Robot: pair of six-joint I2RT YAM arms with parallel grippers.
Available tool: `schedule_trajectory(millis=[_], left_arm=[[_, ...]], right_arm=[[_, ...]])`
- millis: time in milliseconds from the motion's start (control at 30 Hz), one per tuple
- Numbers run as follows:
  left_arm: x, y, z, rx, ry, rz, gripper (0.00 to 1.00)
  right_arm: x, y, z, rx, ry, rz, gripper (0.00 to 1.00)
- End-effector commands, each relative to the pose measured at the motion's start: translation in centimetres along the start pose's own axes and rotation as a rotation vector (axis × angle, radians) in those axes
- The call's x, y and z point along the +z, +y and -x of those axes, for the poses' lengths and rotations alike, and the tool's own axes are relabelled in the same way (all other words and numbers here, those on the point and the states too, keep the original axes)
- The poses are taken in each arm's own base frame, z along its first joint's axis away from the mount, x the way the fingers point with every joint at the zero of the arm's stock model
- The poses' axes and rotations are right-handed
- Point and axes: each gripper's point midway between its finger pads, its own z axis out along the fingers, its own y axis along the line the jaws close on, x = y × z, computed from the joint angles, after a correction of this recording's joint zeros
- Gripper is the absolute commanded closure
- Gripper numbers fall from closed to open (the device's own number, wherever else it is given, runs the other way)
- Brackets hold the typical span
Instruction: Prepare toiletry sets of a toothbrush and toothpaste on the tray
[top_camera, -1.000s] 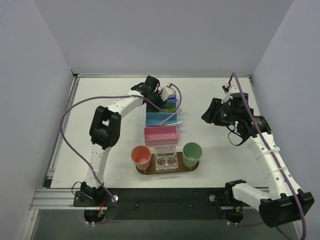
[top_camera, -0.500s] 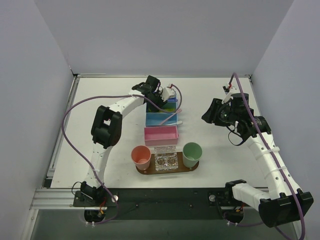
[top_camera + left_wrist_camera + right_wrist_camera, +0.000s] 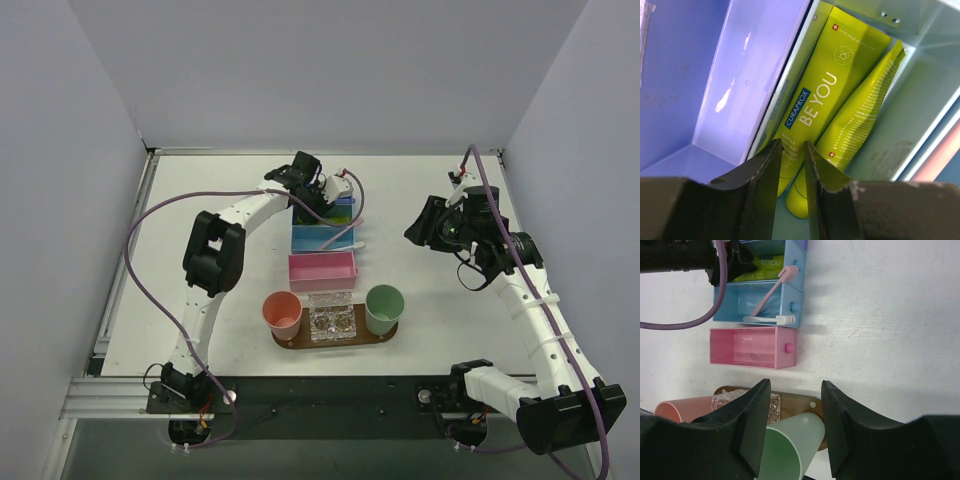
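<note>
Two yellow-green toothpaste tubes (image 3: 825, 90) (image 3: 865, 110) lie side by side in the teal bin (image 3: 920, 100). My left gripper (image 3: 791, 144) (image 3: 322, 192) reaches into that bin, and its jaws are drawn to a narrow gap around the lower end of the left tube. A pink toothbrush (image 3: 772, 287) and a white toothbrush (image 3: 767, 319) lie in the light-blue bin (image 3: 322, 237). The dark wooden tray (image 3: 290, 343) (image 3: 797, 402) holds a clear plastic holder (image 3: 331, 320). My right gripper (image 3: 795, 382) (image 3: 418, 232) is open and empty, held high to the right of the bins.
A salmon cup (image 3: 283, 312) and a mint-green cup (image 3: 384, 307) (image 3: 790, 450) stand on the tray's two ends. An empty pink bin (image 3: 322, 270) (image 3: 752, 347) sits between the tray and the blue bins. A purple-blue bin (image 3: 680, 75) is behind the teal one.
My left gripper has shifted very slightly at the teal bin. The right arm has barely moved.
</note>
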Motion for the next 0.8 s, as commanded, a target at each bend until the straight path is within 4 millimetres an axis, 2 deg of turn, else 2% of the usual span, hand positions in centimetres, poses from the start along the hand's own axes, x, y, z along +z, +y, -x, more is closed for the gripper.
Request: schedule_trajectory(millis=[0,167,200,233,333,500,667,767], left_arm=[[2.6,-1.9,-5.1,-0.017,0.155,-0.07,0.63],[3.1,-2.1,-5.6,-0.017,0.173,-0.071,0.66],[3.2,-2.2,-5.8,-0.016,0.178,-0.075,0.68],[3.3,-2.3,-5.8,-0.018,0.178,-0.075,0.76],[3.1,-2.3,-5.4,-0.02,0.168,-0.076,0.86],[2.3,-2.1,-4.0,-0.029,0.131,-0.057,0.99],[1.4,-2.1,-3.1,-0.031,0.108,-0.036,1.0],[0.0,-1.4,-1.5,-0.031,0.059,0.002,1.0]], right_arm=[[0.1,0.0,0.3,0.008,-0.02,0.013,0.6],[0.2,-0.1,0.3,0.011,-0.02,0.01,0.6],[0.2,-0.1,0.2,0.012,-0.018,0.011,0.6],[0.2,-0.2,0.3,0.013,-0.021,0.009,0.6],[0.2,-0.2,0.2,0.015,-0.02,0.007,0.59],[0.3,-0.2,0.2,0.018,-0.019,0.011,0.6],[0.3,-0.3,0.1,0.02,-0.019,0.009,0.6],[0.3,-0.3,0.1,0.018,-0.02,0.008,0.6]])
